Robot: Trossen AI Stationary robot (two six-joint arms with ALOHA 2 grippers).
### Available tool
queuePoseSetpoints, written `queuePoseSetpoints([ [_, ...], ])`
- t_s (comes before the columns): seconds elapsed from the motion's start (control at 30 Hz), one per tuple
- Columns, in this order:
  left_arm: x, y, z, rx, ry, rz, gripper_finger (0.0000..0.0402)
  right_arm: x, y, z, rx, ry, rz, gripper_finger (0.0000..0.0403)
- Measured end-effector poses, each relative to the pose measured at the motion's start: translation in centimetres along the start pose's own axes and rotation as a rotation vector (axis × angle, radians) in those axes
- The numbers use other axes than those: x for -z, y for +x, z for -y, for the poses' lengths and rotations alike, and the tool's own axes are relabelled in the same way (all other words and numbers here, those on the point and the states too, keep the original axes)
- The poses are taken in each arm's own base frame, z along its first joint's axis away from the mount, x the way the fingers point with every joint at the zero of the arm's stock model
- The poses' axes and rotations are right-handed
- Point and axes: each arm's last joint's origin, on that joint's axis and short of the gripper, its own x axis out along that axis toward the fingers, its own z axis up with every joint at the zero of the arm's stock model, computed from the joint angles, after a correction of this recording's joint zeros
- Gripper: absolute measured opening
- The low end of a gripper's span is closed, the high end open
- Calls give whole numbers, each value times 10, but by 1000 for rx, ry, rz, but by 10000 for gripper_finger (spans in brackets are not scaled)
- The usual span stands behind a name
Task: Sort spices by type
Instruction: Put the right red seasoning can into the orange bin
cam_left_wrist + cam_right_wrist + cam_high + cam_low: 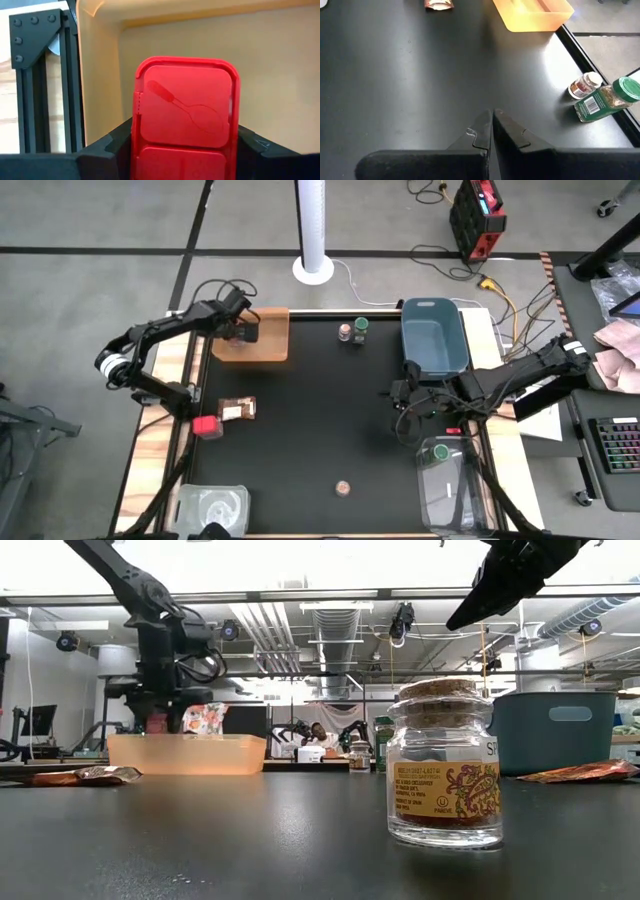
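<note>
My left gripper (pixel 243 331) reaches down into the orange tray (pixel 268 352), shut on a red cube box (pixel 185 117) with a spoon mark on its lid. My right gripper (pixel 492 115) hovers shut and empty above the table's right middle (pixel 398 392). A second red box (pixel 207 425) and a brown packet (pixel 238 409) lie near the left edge. A tan-capped jar (pixel 345 332) and a green-capped jar (pixel 360 329) stand at the far edge. Another tan-capped jar (pixel 445 765) stands near the near edge. A green-capped jar (pixel 433 454) sits in the clear container. A second packet (pixel 580 772) lies on the right. My left gripper pinches the red box by two opposite side walls (pixel 136 135), one finger (pixel 107 147) on each side. The fingers come from above, pointing down into the tray. The tray wall hides the box's underside in the low view, so whether it rests on the tray floor cannot be told.
A blue tub (pixel 435 335) stands at the far right, close behind my right arm. Clear containers sit at the near left (pixel 212 508) and near right (pixel 455 485) corners. The black table (pixel 320 410) is bare across its middle. Cables and a keyboard lie beyond the right edge.
</note>
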Motion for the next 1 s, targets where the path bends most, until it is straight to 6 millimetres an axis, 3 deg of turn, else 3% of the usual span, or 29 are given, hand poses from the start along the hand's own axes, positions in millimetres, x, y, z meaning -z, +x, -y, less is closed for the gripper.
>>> queuePoseSetpoints([
  [0.77, 10, 12, -2, -7, 1, -1, 192, -2, 0, 0, -4, 10, 18, 9],
  [1.0, 9, 12, -2, -24, 16, 13, 272, -2, 0, 0, -4, 11, 18, 9],
])
